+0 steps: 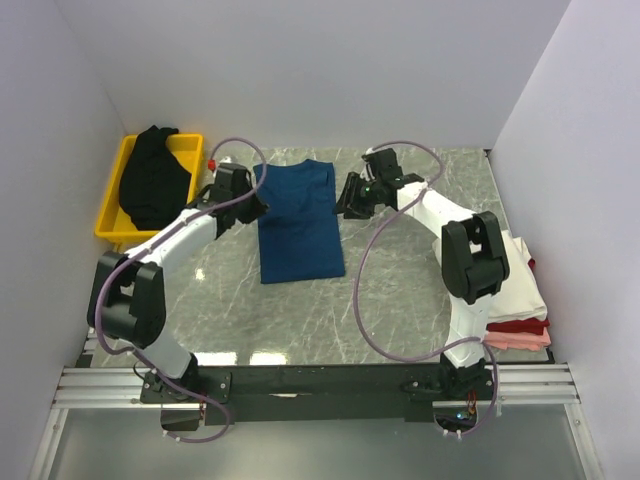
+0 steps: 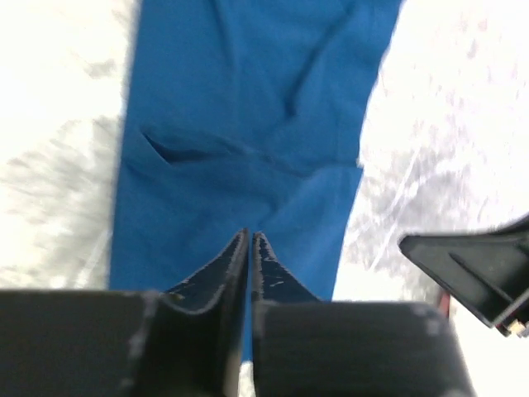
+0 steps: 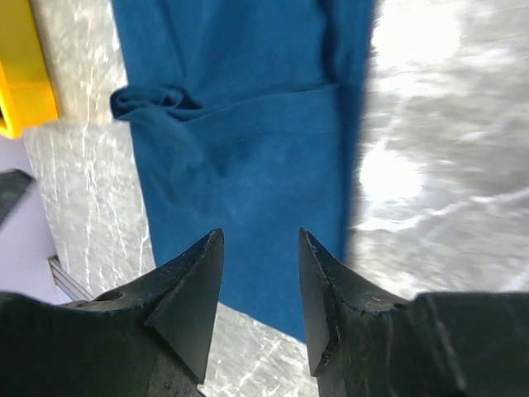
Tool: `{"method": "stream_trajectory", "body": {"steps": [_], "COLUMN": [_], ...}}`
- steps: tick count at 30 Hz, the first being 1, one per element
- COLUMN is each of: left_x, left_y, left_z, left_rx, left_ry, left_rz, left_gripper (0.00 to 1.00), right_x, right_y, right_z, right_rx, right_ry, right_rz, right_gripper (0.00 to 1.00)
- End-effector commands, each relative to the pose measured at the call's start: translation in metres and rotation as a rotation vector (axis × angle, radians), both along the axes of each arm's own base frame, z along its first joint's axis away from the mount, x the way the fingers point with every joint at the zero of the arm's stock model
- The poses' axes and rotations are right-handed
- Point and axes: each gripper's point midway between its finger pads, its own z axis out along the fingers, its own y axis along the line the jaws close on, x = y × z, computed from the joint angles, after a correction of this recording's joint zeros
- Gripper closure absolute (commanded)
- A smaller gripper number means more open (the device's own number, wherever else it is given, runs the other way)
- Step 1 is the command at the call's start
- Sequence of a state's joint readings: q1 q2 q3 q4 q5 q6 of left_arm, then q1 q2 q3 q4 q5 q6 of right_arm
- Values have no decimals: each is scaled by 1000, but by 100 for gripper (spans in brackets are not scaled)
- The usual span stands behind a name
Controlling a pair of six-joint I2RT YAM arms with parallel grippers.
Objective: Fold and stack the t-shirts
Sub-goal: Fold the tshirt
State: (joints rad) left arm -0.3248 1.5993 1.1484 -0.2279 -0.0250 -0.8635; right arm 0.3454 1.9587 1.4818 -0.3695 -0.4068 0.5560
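Top external view: you are looking down on a dark blue t-shirt (image 1: 298,222) lying flat in the middle of the marble-patterned table (image 1: 400,290). It is already folded inward to a long narrow panel, and both arms are reaching toward its far half from either side.

In the left wrist view, the left gripper (image 2: 250,236) is hanging over the blue cloth with its jaws all but together, only a hairline slit between them and no fabric in it. In the right wrist view, the right gripper (image 3: 260,236) is hanging with its jaws apart, cloth showing through the gap and nothing held.

A black t-shirt (image 1: 152,185) is slumping in the yellow bin (image 1: 112,222) at far left. The stack of folded shirts (image 1: 520,300), white on top with red and pink edges beneath, is sitting by the right arm.

You are likely dealing with light, limp cotton that will sag, drag and crease rather than hold its shape. Consider pinching the two far corners through every layer. Then lift both together so the panel is folding evenly toward you.
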Motion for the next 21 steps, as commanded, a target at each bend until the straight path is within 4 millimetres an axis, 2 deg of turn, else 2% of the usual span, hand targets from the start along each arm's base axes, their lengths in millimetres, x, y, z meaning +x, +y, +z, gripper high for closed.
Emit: {"method": "stream_trajectory", "body": {"steps": [1,2,4,5,6,8,9,11,12,13,14,15,17,21], "left_x": [-6,-6,2,3,5,14,16,23,30,32,36,39,47,50], "left_y": [-31,-39,-51,-59,-63,-70,-73,-77,-78,-78,-74,-72,-63,-44], "left_z": [-8,-18,-25,-27,-31,-41,-45,-57,-54,-66,-70,-71,-79,-99], "left_rx": [-59,-60,-68,-76,-77,-78,-77,-69,-64,-53,-48,-50,-49,-36], "left_ry": [0,19,26,29,39,62,70,94,84,107,115,120,133,176], "left_rz": [-90,-111,-142,-170,-184,-213,-223,-235,-237,-232,-222,-217,-195,-161], "left_gripper": [93,94,99,99,99,99,99,99,99,99,99,99,99,100], "right_x": [-9,-9,-11,-6,-6,1,2,9,11,14,21,24,32,40], "right_y": [27,34,50,57,63,76,80,90,93,93,95,93,89,70], "right_z": [9,11,-1,5,-5,-4,-15,-13,-24,-29,-27,-40,-46,-67], "right_rx": [-2,7,9,22,25,55,65,106,104,104,107,101,112,142], "right_ry": [-70,-71,-46,-63,-38,-34,-7,3,26,37,32,56,71,125], "right_rz": [54,66,92,102,113,125,131,141,141,136,133,126,104,52], "right_gripper": [52,52,53,54,54,55,55,56,56,56,57,57,58,59]}}
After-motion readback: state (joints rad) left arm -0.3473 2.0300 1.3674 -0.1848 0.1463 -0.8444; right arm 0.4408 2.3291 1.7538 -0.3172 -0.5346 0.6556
